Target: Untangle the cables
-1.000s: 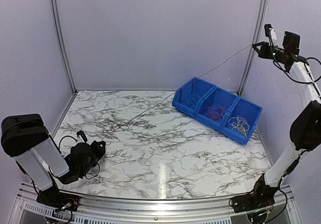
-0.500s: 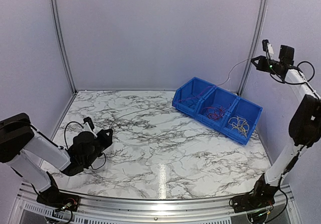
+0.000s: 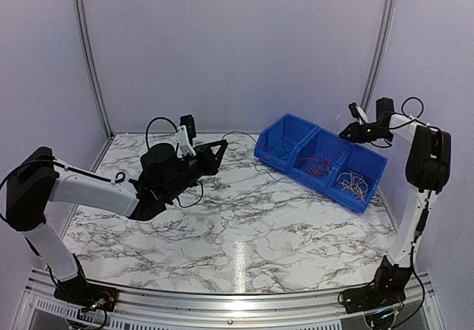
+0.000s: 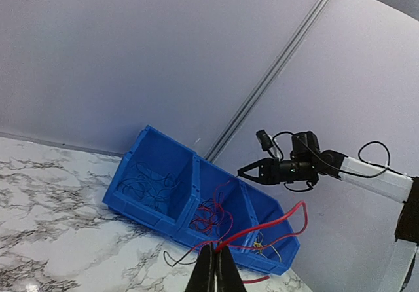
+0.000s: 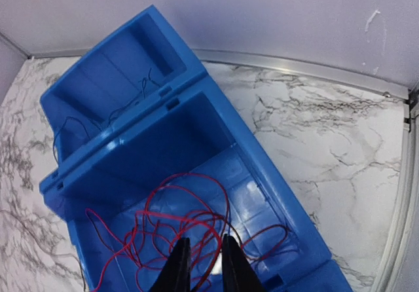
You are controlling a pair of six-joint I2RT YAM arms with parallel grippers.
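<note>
My left gripper (image 3: 221,146) is raised above the table's middle. In the left wrist view it (image 4: 215,253) is shut on a thick red cable (image 4: 288,219) that loops right, and a thin dark wire (image 4: 171,260) hangs from the same spot. My right gripper (image 3: 343,133) hovers over the blue three-part bin (image 3: 368,199). In the right wrist view its jaws (image 5: 201,249) stand slightly apart with a red wire between them, above loose red wires (image 5: 177,220) in the middle compartment. Dark wires (image 3: 280,149) lie in the left compartment and yellow ones (image 3: 354,184) in the right.
The bin stands at the back right of the marble table, near the wall and a corner post (image 3: 374,56). A slack thin dark wire (image 3: 261,169) lies on the table beside the bin's left end. The left arm (image 3: 89,189) stretches across the left half.
My left arm has swung from the near left corner up towards the bin, gripper raised. My right gripper has dropped from high at the post to over the bin. The taut thin wire has gone slack.
</note>
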